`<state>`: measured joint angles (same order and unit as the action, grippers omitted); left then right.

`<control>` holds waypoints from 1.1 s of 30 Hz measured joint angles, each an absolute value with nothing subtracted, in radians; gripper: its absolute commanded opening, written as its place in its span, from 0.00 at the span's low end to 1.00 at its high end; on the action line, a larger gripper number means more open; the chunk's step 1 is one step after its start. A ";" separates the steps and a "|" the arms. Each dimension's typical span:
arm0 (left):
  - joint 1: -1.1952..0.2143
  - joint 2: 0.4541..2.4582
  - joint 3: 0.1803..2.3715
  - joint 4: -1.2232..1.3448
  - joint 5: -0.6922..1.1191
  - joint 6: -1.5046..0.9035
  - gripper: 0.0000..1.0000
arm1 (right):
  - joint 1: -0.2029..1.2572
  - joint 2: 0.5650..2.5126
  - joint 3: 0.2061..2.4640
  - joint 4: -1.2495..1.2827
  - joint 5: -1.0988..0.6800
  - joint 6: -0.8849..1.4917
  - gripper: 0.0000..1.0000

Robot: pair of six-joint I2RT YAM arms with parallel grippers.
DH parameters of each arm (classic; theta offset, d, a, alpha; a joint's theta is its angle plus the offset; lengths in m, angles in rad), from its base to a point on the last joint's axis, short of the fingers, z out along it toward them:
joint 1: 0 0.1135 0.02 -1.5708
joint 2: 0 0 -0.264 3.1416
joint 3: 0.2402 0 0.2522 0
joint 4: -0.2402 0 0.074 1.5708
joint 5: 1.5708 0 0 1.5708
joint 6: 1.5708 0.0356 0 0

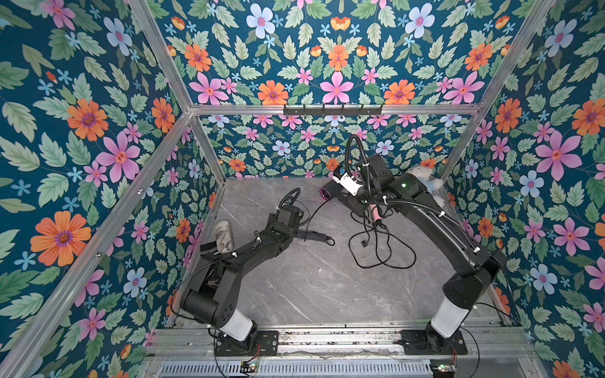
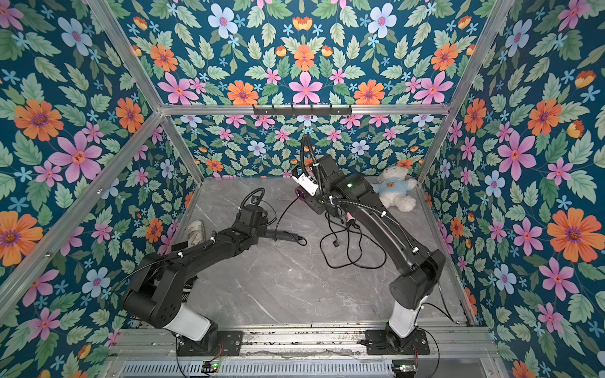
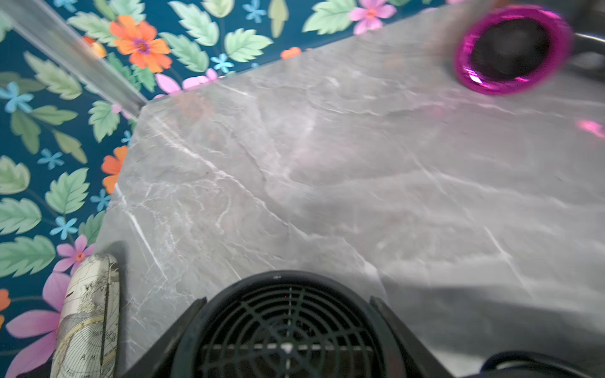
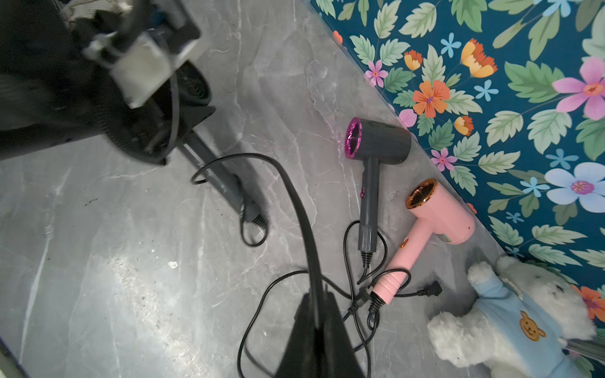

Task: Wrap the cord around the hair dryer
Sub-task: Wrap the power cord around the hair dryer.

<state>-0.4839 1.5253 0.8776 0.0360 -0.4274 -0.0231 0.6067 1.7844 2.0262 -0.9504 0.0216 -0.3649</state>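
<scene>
My left gripper [image 3: 288, 299] is shut on the black hair dryer [image 3: 288, 333], one jaw on each side of its round back grille. Both top views show the dryer's handle [image 1: 314, 236] [image 2: 283, 236] lying low over the marble table. Its black cord [image 4: 294, 196] loops at the handle end, then arcs up into my right gripper [image 4: 316, 297], which is shut on it. In both top views the right gripper [image 1: 355, 203] [image 2: 314, 204] hangs near the back of the table, with the cord [image 1: 316, 212] stretched between the two arms.
A grey dryer with a magenta ring [image 4: 376, 144] and a pink dryer [image 4: 438, 216] lie by the back wall, their thin cords [image 1: 376, 248] tangled on the table. A white teddy bear [image 2: 394, 189] sits in the back right corner. A map-printed roll [image 3: 88, 314] lies at the left wall.
</scene>
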 measured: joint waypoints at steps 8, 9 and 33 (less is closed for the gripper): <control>-0.484 1.354 0.818 -0.086 -0.118 0.010 0.00 | 0.455 1.986 2.200 -0.946 -0.052 -0.332 0.00; -0.484 1.335 0.818 -0.089 -0.052 0.010 0.00 | 0.440 2.004 2.202 -0.947 -0.059 -0.319 0.00; -0.156 1.263 0.510 0.885 0.602 -0.815 0.00 | 0.350 1.822 1.499 -0.643 -0.229 -0.122 0.00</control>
